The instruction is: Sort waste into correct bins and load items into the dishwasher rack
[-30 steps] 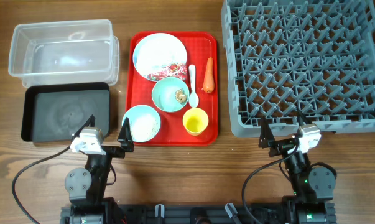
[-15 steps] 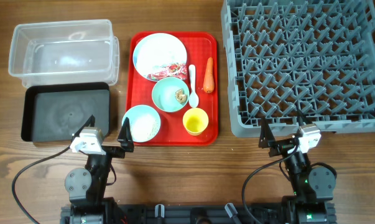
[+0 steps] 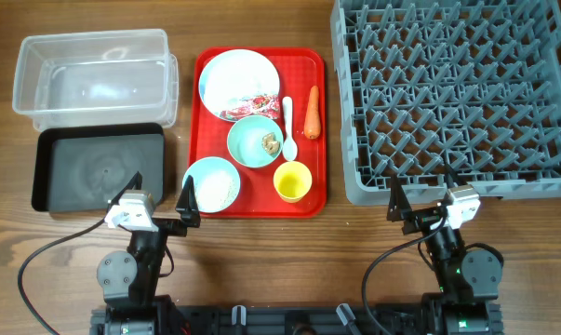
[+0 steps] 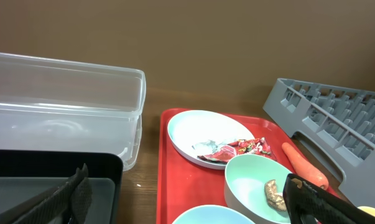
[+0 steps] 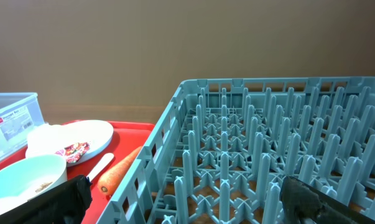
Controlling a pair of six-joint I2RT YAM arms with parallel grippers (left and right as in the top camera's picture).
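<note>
A red tray [image 3: 206, 130] holds a pale blue plate [image 3: 232, 73] with a crumpled red-and-white wrapper [image 3: 247, 107], a mint-green bowl [image 3: 252, 141] with a brown food scrap [image 3: 272, 143], a pale blue bowl [image 3: 211, 182] with rice, a yellow cup [image 3: 292, 180], a white spoon [image 3: 287, 119] and a carrot [image 3: 312, 112]. The grey rack [image 3: 457, 93] is at right. The clear tub [image 3: 94, 74] and black tub [image 3: 99, 169] are at left. My left gripper [image 3: 159, 197] is open by the tray's near left corner. My right gripper [image 3: 420, 194] is open at the rack's near edge. A white tissue shows on the plate.
Both arm bases [image 3: 131, 270] stand at the table's near edge with black cables looping beside them. In the left wrist view the wrapper [image 4: 231, 148], the scrap [image 4: 275, 194] and the carrot [image 4: 302, 163] lie ahead. The right wrist view faces the rack's pegs [image 5: 262, 155].
</note>
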